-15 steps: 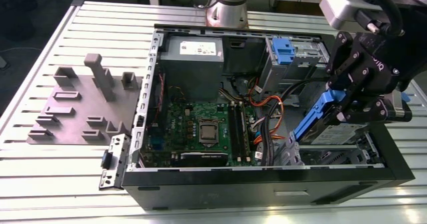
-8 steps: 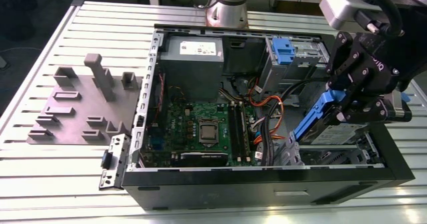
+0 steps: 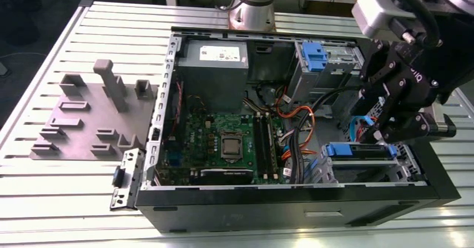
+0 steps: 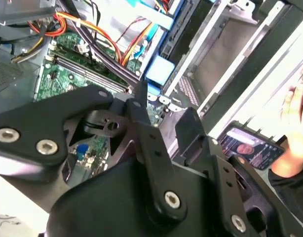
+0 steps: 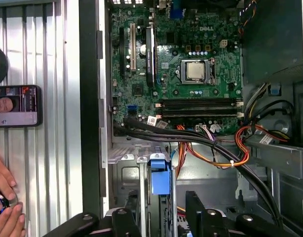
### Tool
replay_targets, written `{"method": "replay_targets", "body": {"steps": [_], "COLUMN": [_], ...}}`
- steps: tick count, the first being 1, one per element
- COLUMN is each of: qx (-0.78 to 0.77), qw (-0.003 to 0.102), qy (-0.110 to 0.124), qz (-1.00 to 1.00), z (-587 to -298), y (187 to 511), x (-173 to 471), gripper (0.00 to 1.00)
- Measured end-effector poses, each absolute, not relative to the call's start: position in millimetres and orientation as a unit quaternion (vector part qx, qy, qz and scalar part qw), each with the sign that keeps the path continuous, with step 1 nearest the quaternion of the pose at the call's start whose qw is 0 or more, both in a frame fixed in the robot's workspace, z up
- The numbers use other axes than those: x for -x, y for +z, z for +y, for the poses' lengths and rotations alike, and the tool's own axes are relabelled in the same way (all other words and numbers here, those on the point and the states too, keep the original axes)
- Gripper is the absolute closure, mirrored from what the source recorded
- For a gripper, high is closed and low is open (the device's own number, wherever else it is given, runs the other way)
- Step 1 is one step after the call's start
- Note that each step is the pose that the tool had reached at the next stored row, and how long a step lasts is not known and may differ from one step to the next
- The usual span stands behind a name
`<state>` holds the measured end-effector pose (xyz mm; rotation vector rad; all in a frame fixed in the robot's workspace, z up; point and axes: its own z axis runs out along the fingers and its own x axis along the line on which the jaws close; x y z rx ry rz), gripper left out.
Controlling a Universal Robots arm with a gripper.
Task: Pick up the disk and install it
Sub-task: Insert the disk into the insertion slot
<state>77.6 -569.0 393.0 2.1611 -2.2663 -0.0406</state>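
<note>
While hemmed by cables (image 5: 181, 134) and case (image 3: 296, 195), hovers over disk (image 3: 361, 151) with gripper (image 5: 164, 210) fingers (image 5: 198, 212) wide apart, partly hiding it

Carrier is a ribbed metal table (image 3: 66, 203), slats running lengthwise. Open PC case (image 3: 296, 209) lies on its side on it; the gripper (image 3: 389, 134) hangs over one end of that case. Grey fixture plate (image 3: 81, 126) with upright blocks sits flat on the slats, well apart from the gripper, past the case's opposite wall. Small bracket (image 3: 124, 178) lies just beside the case corner on that same far side. Phone (image 5: 16, 105) lies face up on the slats just outside one of the case's long walls. A person's hand (image 5: 6, 197) is near the phone, over the slats; contact with the table can't be told. Arm base (image 3: 250, 9) stands at the table edge behind the case.
</note>
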Motion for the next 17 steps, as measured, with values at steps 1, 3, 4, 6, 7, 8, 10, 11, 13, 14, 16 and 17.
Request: {"method": "replay_targets", "body": {"steps": [1,3,4,6,7,8,10,11,13,14,16,17], "qx": [-0.690,-0.690,-0.690,-0.690,-0.690,-0.690,-0.690,-0.690,-0.690,-0.690,-0.690,-0.690], "qw": [0.005,0.005,0.005,0.005,0.005,0.005,0.005,0.005,0.005,0.005,0.005,0.005], "qy": [-0.013,-0.013,-0.013,-0.013,-0.013,-0.013,-0.013,-0.013,-0.013,-0.013,-0.013,-0.013], "qz": [-0.724,-0.724,-0.724,-0.724,-0.724,-0.724,-0.724,-0.724,-0.724,-0.724,-0.724,-0.724], "z": [-569.0,-569.0,-569.0,-569.0,-569.0,-569.0,-569.0,-569.0,-569.0,-569.0,-569.0,-569.0], "y": [391.3,387.6,385.8,382.1,380.3,378.5,374.9,373.2,369.4,367.6,364.0,362.3], "x": [-77.6,-77.6,-77.6,-77.6,-77.6,-77.6,-77.8,-77.8,-77.9,-77.9,-78.1,-78.2], "gripper": [0.50,0.50,0.50,0.50,0.50,0.50,0.50,0.50,0.50,0.50,0.50,0.50]}}
